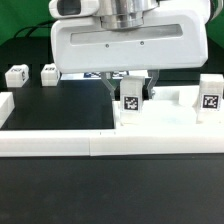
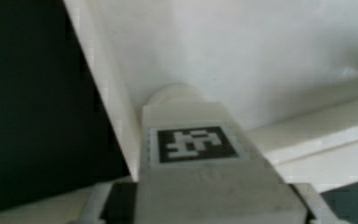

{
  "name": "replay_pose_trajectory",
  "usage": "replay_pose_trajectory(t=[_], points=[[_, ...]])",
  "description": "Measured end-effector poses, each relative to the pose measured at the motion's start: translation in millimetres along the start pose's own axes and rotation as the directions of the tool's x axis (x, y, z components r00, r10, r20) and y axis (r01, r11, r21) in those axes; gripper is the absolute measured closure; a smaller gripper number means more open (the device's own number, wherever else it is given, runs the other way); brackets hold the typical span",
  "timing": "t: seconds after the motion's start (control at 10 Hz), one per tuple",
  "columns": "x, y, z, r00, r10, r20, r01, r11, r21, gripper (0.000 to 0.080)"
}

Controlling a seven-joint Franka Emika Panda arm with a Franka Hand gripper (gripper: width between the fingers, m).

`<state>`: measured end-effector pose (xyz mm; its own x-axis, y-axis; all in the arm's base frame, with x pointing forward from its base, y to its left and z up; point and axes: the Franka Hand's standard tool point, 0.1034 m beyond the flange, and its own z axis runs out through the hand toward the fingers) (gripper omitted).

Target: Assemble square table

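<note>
Your gripper (image 1: 130,90) is straddling a tagged leg (image 1: 131,101) that stands upright on the square table slab (image 1: 170,118). The slab sits against the white rail nearest the exterior camera, toward the exterior view's right. The fingers flank the leg, and they're pinching it. A second leg (image 1: 209,97) stands further right on the slab. A third leg (image 1: 17,75) and a fourth leg (image 1: 48,72) lie behind the white rail on the left.
</note>
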<state>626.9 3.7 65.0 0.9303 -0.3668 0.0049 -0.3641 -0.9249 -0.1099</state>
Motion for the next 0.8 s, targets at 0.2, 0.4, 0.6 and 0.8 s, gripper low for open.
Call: replay_pose_trajectory(t=[0.2, 0.4, 0.6, 0.8], points=[[0.2, 0.8, -0.1, 0.984, 0.176, 0.000, -0.176, 0.984, -0.001, 0.0508], [-2.0, 0.8, -1.9, 0.861, 0.509, 0.018, -0.508, 0.861, -0.022, 0.0508], [1.0, 4.1, -1.6, 0.581, 0.811, 0.060, -0.813, 0.583, -0.007, 0.0508], [1.9, 12.2, -0.4, 0.402, 0.910, 0.099, -0.915, 0.404, -0.003, 0.0508]])
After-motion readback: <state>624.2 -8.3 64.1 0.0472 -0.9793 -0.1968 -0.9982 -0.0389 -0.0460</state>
